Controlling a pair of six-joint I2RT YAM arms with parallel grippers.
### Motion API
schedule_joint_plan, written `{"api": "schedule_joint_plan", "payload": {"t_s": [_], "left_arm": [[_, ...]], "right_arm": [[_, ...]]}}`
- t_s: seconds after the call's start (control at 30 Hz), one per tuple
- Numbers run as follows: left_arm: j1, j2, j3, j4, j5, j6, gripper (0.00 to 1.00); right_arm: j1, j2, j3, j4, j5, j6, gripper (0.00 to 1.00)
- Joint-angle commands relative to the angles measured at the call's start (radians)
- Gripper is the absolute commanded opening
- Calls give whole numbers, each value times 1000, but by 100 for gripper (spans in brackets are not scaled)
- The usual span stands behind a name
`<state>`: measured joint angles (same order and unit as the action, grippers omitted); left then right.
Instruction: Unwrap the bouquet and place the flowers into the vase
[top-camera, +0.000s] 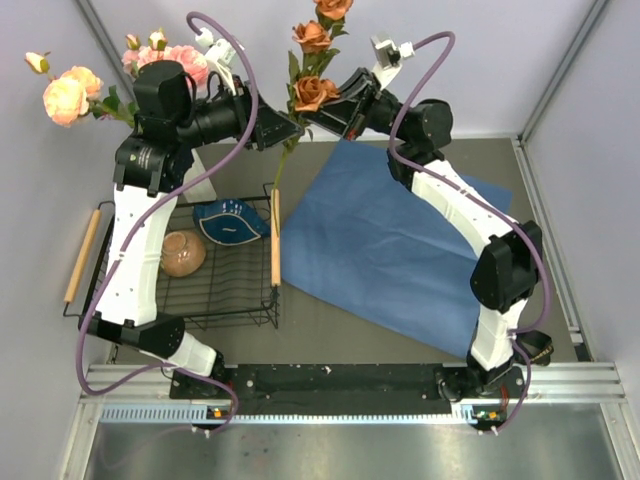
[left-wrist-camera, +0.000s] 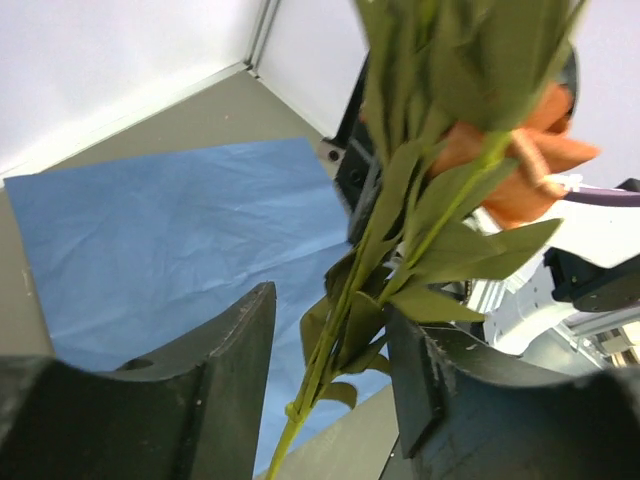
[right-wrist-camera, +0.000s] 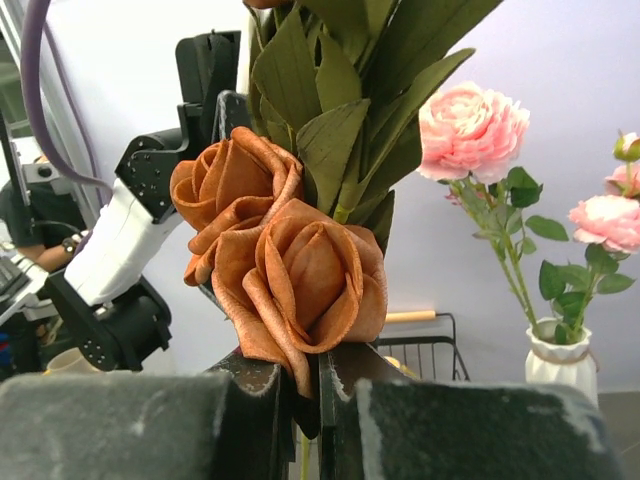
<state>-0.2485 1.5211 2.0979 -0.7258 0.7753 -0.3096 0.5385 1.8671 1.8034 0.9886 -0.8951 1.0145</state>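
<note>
The rust-orange flowers (top-camera: 314, 92) hang in mid-air at the upper centre of the overhead view, above the far edge of the blue paper sheet (top-camera: 390, 240), which lies flat on the desk (top-camera: 330, 325). The right gripper (right-wrist-camera: 315, 375) has its fingers clamped on the stem just under the blooms, apparently to offer the bare lower stem to the left gripper (left-wrist-camera: 330, 335). That gripper's fingers stand apart on either side of the stem, not visibly pinching it. This looks like a hand-over, since the vase (right-wrist-camera: 560, 362), holding pink flowers (right-wrist-camera: 472, 118), stands at the upper left. The stem runs near upright, blooms up and cut end down towards the wire basket (top-camera: 250, 318).
</note>
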Motion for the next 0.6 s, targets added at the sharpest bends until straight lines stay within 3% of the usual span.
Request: {"api": "schedule_joint_plan", "payload": {"t_s": [0.0,0.03,0.23,0.33,0.37,0.4,0.57], "left_arm": [[5,-16,-9,95,74,-36,51],[3,-13,-9,100,78,-39,42],[3,-4,-4,128,110,-71,37],[3,-13,-7,131,101,-72,55],[3,-24,-6,134,107,-72,70],[3,-30,-3,138,110,-74,98],[5,-61,56,143,65,-100,99]], "right_arm": [[-6,15,47,58,-41,45,0],[-6,15,50,53,-41,47,0],[-3,33,73,36,-53,48,0],[-5,43,80,33,-67,52,0],[-3,43,80,32,-74,44,0],[-3,43,80,21,-80,39,0],[0,23,57,-8,-114,1,0]]}}
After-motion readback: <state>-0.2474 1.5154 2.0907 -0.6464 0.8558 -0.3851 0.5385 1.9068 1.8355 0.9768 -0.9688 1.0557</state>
